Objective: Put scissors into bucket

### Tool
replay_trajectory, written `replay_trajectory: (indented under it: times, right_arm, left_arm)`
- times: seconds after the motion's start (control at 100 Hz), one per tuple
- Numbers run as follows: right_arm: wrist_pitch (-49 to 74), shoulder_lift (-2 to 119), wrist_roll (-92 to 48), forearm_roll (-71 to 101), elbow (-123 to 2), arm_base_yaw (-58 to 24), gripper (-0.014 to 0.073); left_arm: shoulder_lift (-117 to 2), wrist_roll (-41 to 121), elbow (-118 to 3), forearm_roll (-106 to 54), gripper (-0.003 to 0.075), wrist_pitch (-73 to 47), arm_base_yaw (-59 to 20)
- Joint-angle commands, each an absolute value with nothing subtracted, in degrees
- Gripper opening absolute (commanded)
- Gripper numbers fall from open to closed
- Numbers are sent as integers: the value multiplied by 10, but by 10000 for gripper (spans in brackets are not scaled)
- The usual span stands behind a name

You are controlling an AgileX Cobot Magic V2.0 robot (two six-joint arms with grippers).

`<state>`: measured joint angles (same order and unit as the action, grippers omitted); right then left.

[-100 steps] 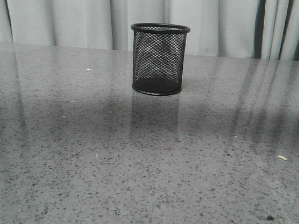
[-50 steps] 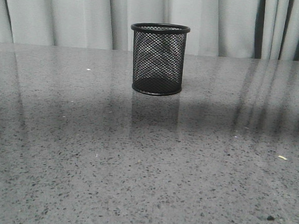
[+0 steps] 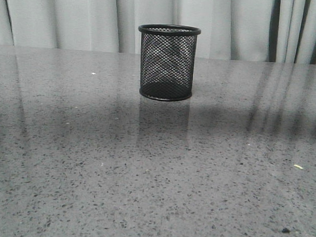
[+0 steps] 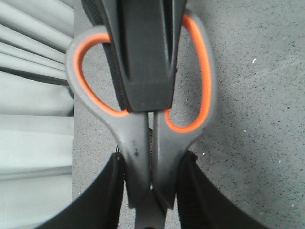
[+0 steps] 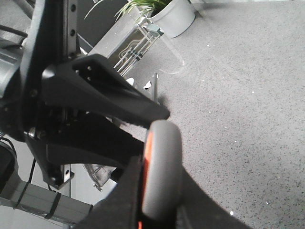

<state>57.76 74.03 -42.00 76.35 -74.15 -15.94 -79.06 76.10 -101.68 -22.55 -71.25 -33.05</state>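
Scissors (image 4: 147,143) sat clamped in both my left end effector (image 4: 148,202) and right end effector (image 5: 159,210), handover underway, carry to the bucket (image 3: 167,63) on the desk (image 3: 154,172) pending.

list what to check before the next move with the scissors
1. Left tool clamped on the shanks of the dark grey, orange-lined plastic-handled scissors: ok
2. Right tool closed on a handle loop: ok
3. Small black wire-mesh cylindrical bucket upright on the speckled grey table: ok
4. Scissors above the bucket: not ok, neither arm shows in the front view
5. Blade direction: cannot tell, blades are hidden
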Motion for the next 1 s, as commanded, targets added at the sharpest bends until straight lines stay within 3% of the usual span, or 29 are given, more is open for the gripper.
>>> replay_trajectory:
  times: [0.0, 0.15, 0.22, 0.37, 0.52, 0.73, 0.99]
  right_arm:
    - [558, 730, -434, 798, -761, -160, -66]
    - [549, 730, -434, 796, -761, -160, -66]
    - [539, 730, -434, 785, -761, -160, -65]
    - [492, 730, -421, 694, -780, -160, -54]
    - [466, 740, -316, 510, -847, -158, -53]
    - [586, 812, -189, 295, -989, -158, -53]
    - [735, 925, -148, 216, -1118, -166, -53]
  left_arm:
    - [-774, 755, -1036, -261, 119, -697, -335]
    - [-772, 740, -1036, -257, 446, -687, -334]
    - [-765, 725, -1036, -237, 514, -678, -334]
    - [-745, 589, -1036, -150, 513, -619, -327]
    - [-728, 519, -1036, -105, 513, -609, -278]
    - [-709, 489, -1036, -106, 513, -607, -194]
    - [-698, 485, -1036, -107, 513, -607, -145]
